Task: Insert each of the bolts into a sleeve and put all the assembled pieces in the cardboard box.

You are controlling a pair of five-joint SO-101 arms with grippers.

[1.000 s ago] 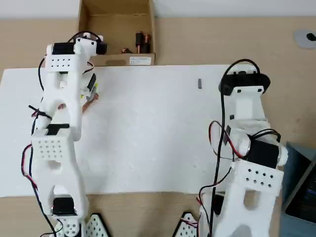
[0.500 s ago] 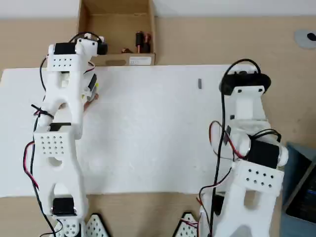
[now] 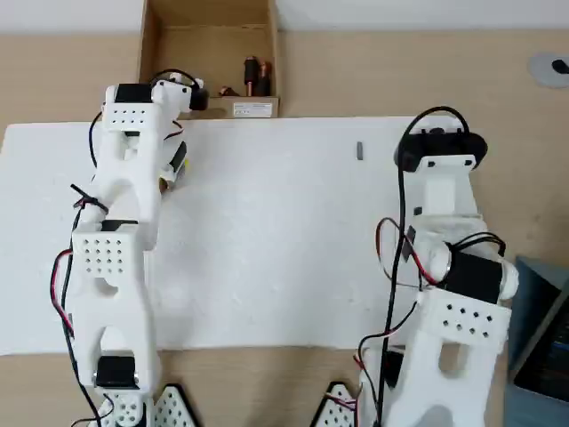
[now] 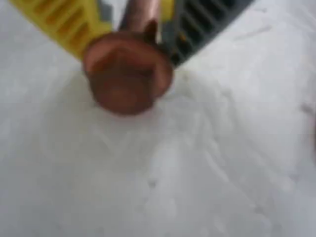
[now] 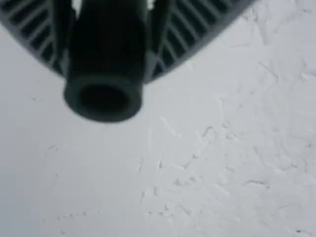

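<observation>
Clenching a round-headed copper bolt (image 4: 129, 74) in our left claw (image 4: 140, 19) and a dark tubular sleeve (image 5: 103, 96) in our right claw (image 5: 106, 29), we risk a misaligned, jammed insertion.

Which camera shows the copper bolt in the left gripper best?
Left wrist view: the bolt is close up, head toward the camera, shank clamped in the left gripper. In the high view the arm hides most of it.

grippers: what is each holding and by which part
Left gripper: copper bolt, by its shank, head free. Right gripper: black sleeve, by its body, open end free.
</observation>
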